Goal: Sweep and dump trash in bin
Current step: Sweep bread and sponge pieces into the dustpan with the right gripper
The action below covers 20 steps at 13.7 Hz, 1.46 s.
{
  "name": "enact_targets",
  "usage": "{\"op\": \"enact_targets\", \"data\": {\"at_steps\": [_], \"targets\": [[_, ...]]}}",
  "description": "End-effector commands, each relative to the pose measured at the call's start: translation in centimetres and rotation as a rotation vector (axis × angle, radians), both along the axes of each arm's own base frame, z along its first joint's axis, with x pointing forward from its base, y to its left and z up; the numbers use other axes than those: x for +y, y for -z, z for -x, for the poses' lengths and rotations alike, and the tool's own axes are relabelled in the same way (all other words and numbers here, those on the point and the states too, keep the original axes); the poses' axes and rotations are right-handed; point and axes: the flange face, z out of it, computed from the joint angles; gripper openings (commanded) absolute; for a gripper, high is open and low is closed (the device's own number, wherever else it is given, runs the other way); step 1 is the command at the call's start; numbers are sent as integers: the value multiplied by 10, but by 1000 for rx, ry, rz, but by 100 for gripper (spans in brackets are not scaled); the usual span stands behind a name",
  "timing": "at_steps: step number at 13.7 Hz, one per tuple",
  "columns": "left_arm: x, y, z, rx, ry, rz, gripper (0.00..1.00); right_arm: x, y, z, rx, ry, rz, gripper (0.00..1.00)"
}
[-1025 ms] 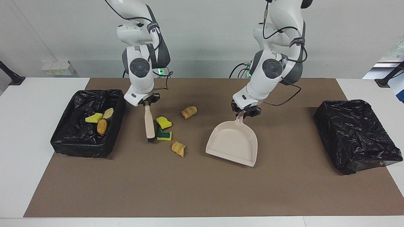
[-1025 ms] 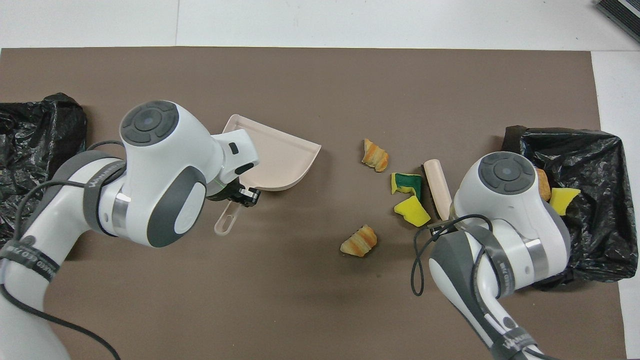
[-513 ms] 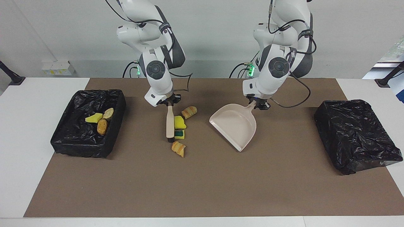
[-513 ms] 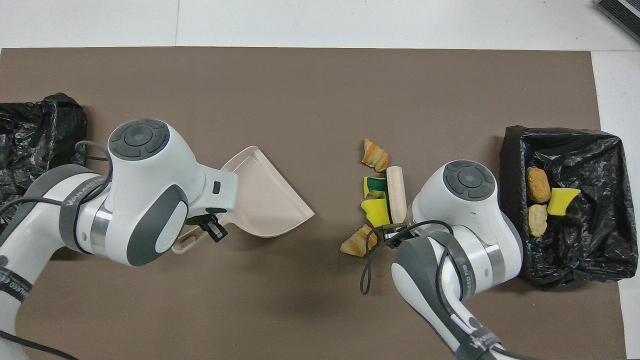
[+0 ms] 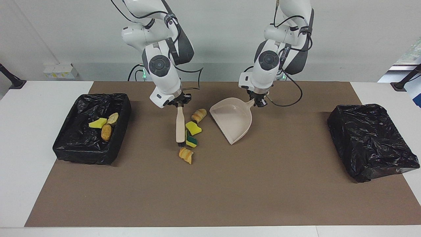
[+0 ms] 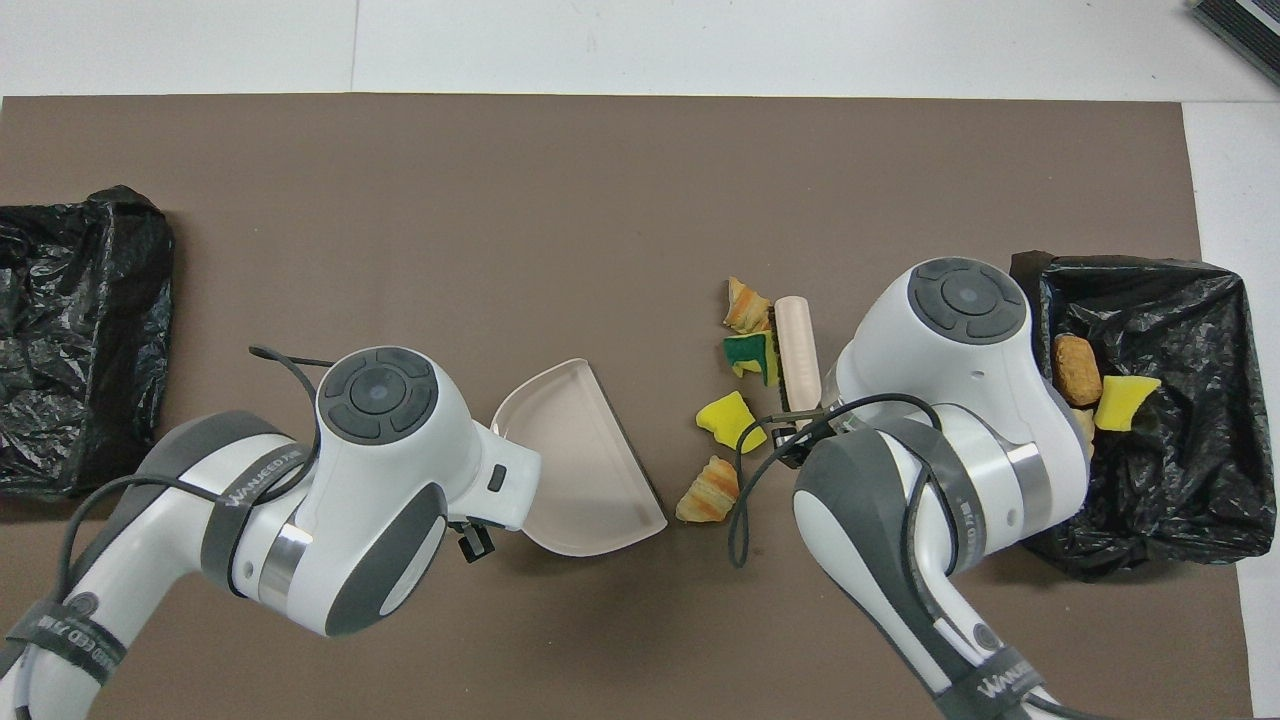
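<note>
Trash: four scraps loose on the brown mat [image 5: 230,197] at mid-desk: bread piece [image 5: 199,115], yellow sponge bit [image 5: 193,128], green-backed sponge bit [image 5: 191,141], bread piece [image 5: 186,155], strung in a line beside the brush [image 5: 180,126]; three more scraps [image 5: 102,125] inside the open black-lined bin [image 5: 65,148] at the right arm's end.
Brush: handle pinched in the right gripper [image 5: 178,104], bristles down on the mat.
Dustpan [image 5: 233,120]: handle clamped in the left gripper [image 5: 259,102], mouth toward the scraps.
Covered black bin [image 5: 368,141]: at the left arm's end.
</note>
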Motion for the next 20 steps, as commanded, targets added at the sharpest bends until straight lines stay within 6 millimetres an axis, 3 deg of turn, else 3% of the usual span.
{"op": "enact_targets", "data": {"at_steps": [1,4,8,10,13,15,17,20], "targets": [[10,3,9,-54,108,24,0,-7,3,-16,-69,-119,40,0],[12,17,12,-76,128,37,0,-1,21,-47,-85,-206,73,0],[11,20,11,-84,127,41,0,11,40,-81,-104,-307,113,0],[10,20,11,-85,129,42,0,-1,31,-99,-110,-318,163,0],[11,19,11,-86,129,43,0,-10,0,-110,-63,-319,171,0],[11,19,11,-86,129,43,0,-26,-7,-114,-45,-348,167,0],[11,19,11,-86,130,43,0,-62,-4,-135,-126,-393,141,0],[11,20,11,-86,130,43,0,-77,43,-147,-100,-447,174,0]]}}
